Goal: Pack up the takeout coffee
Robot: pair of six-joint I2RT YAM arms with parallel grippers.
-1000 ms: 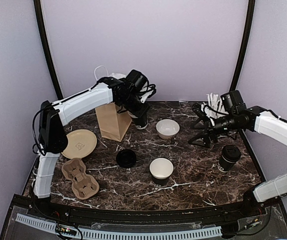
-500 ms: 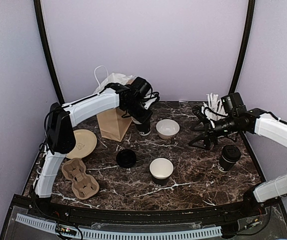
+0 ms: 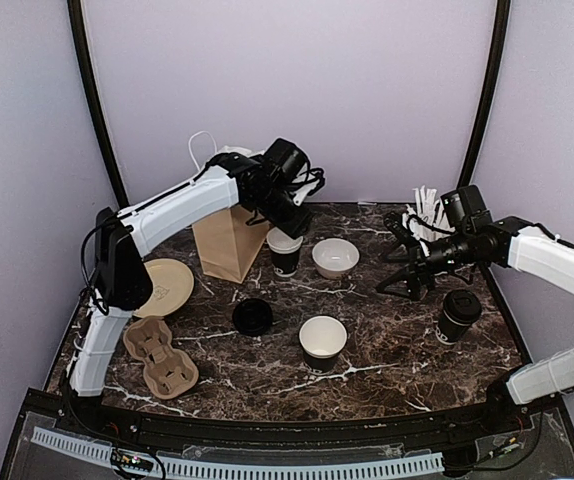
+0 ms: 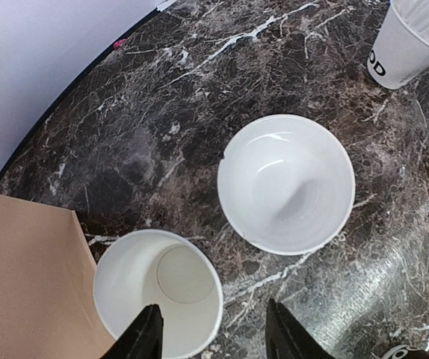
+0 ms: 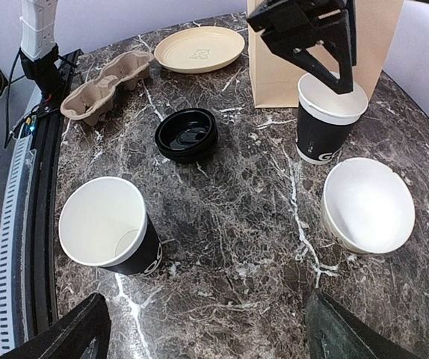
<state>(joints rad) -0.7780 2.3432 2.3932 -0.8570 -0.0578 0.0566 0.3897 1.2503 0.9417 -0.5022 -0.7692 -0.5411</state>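
One lidless cup [image 4: 158, 288], upright, mouth up

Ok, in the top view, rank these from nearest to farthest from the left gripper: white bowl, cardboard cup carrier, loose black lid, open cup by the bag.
1. Open cup, directly under the left gripper.
2. White bowl, just right of that cup.
3. Black lid, lower in the view, left of centre.
4. Cardboard cup carrier, far down at the near-left corner.
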